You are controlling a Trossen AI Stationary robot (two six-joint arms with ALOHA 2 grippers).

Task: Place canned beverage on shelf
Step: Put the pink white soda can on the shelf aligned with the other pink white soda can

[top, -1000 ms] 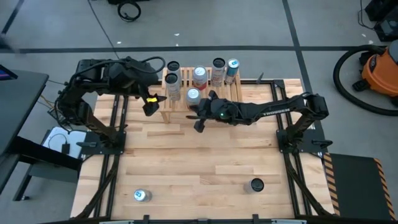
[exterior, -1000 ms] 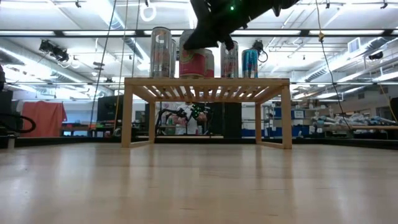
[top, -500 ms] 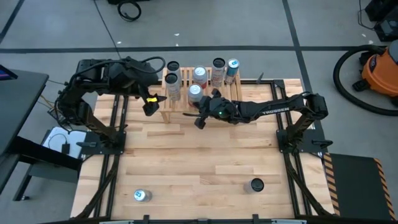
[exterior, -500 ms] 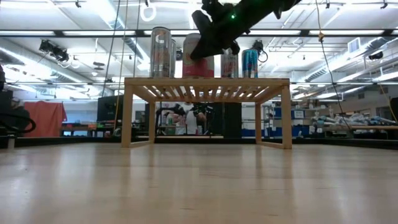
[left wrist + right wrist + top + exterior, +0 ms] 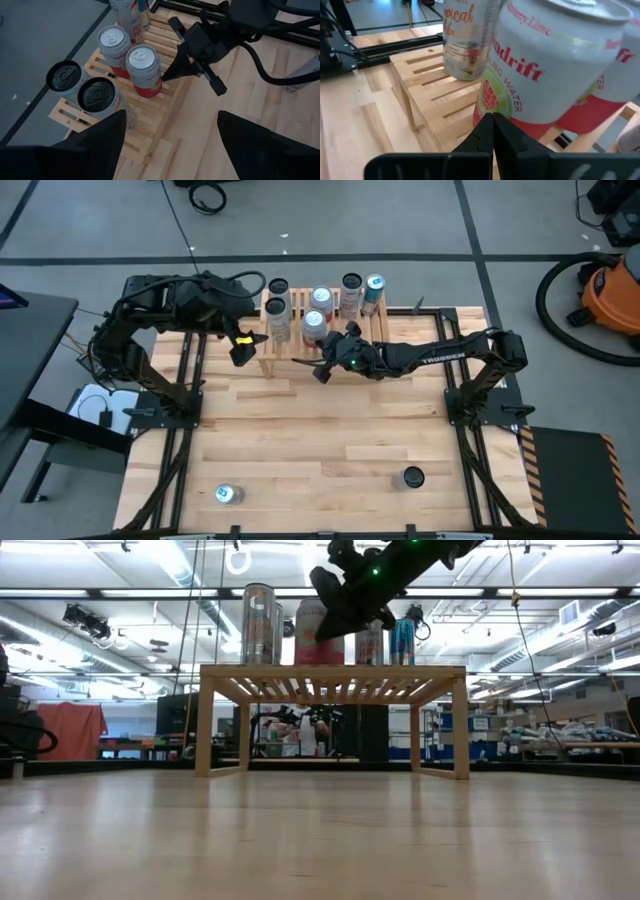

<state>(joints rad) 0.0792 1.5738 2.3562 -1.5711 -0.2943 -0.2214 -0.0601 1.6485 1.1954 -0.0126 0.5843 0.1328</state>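
The left gripper hangs wide open and empty at about ten o'clock on the table, just beside the left end of the shelf. The table is pale butcher-block wood in long glued strips, framed by dark metal rails.

The shelf is a low rack of light natural wood with a slatted top and plain side legs, set at twelve o'clock along the far edge. On its slats stand smooth cylindrical aluminium cans. At the left end are two tall slim cans with dark tops, close together. Next comes a shorter can with a silver lid, a white upper body with red lettering and a red-pink lower band. It stands upright on the shelf near the front edge, with a second can of the same look just behind it. Further right, at one o'clock, stand a tall pale can and a blue-green can.

The right gripper sits at the shelf's front edge, its dark fingers pressed fully together with nothing between them, the tips just beside the base of the red-and-white can.

Toward the near edge, a silver-topped can stands at seven o'clock and a dark-topped can at five o'clock, well apart.
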